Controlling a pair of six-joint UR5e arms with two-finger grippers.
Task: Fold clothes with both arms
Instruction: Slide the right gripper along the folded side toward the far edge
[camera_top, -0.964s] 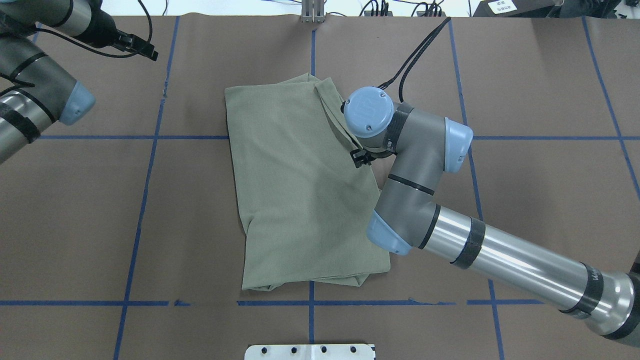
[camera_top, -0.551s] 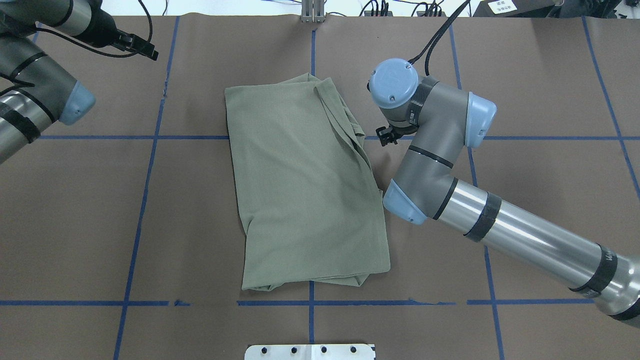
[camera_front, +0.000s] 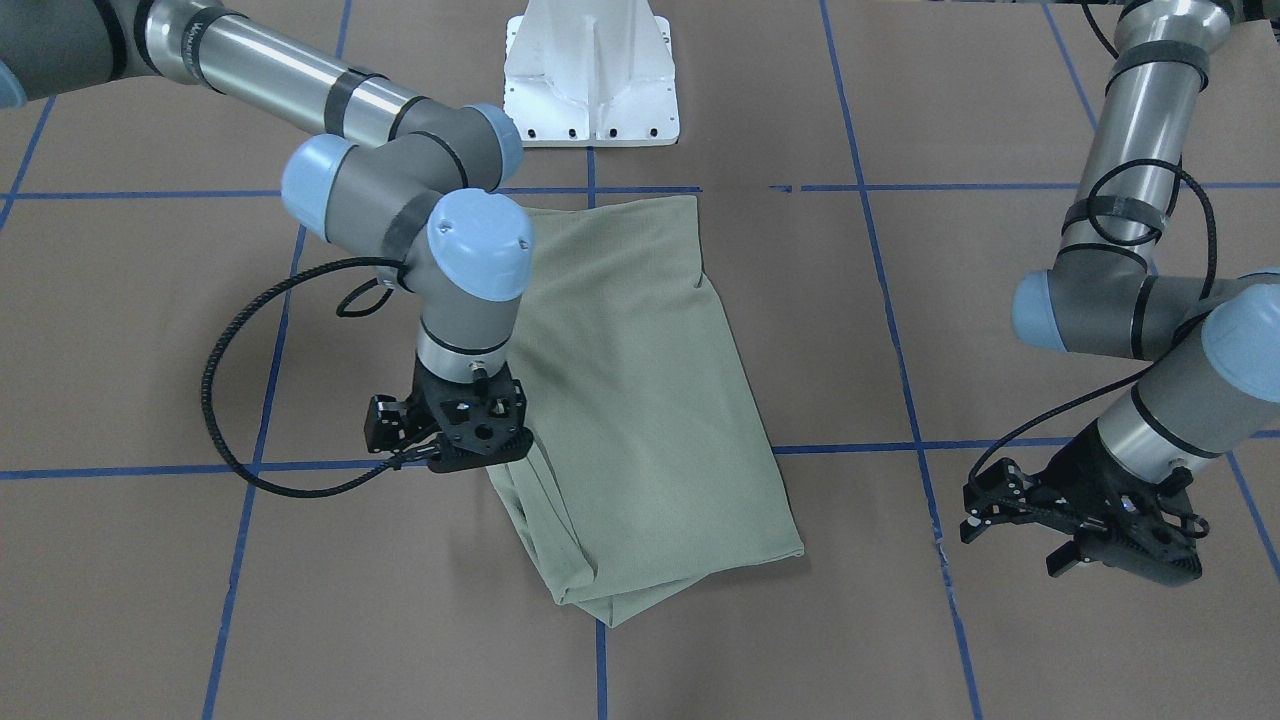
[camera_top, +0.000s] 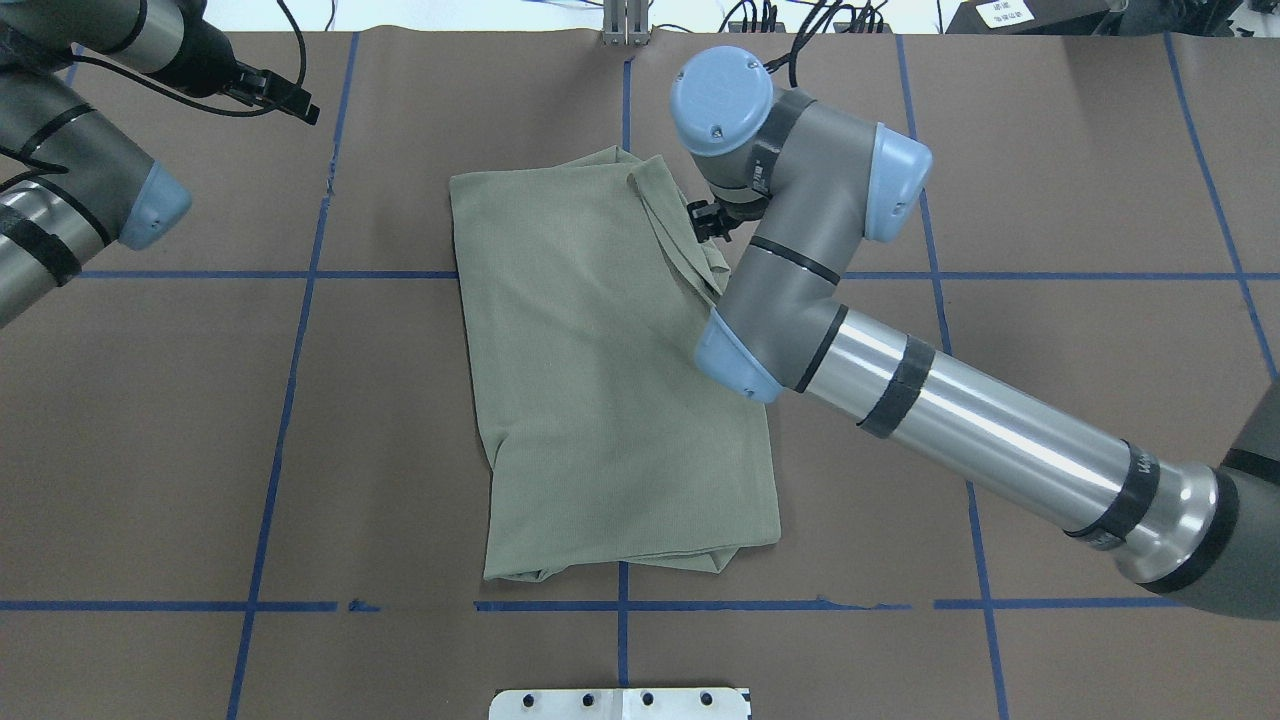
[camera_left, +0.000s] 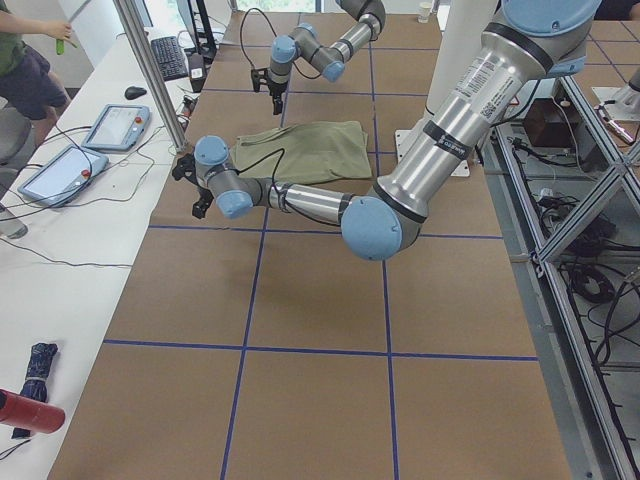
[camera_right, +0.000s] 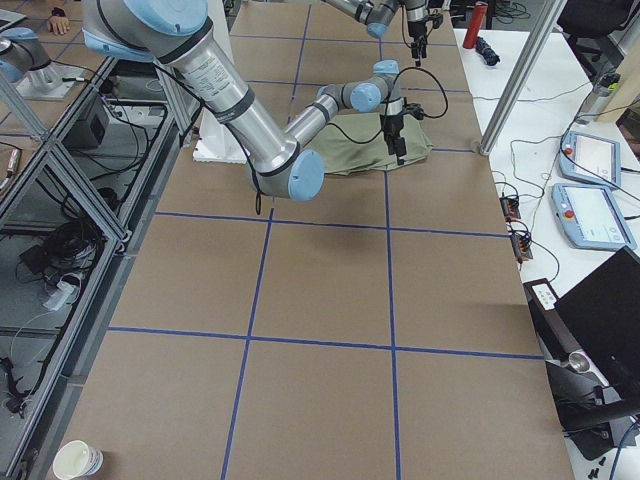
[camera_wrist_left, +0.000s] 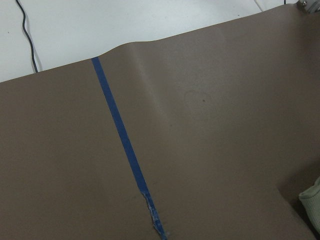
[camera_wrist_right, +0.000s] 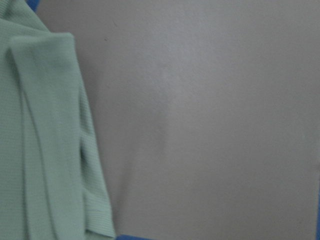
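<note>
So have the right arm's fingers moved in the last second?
Yes. The right arm's fingers have crossed the sideways blue tape line, going away from the robot, beside the shirt.

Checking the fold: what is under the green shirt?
Brown table covering and a blue tape line run under the shirt. Folded layers show at its edge; anything else is covered.

The shirt (camera_top: 610, 400) is a plain pale sage green with a fine knitted texture. The table cover (camera_top: 150, 450) is dull brown, crossed by blue tape lines (camera_top: 292, 340) in a grid. The right arm (camera_top: 960, 420) and the left arm (camera_top: 60, 180) have silver tubes, grey joints, light-blue caps and black bands. The pedestal base (camera_front: 592, 70) is white.
</note>
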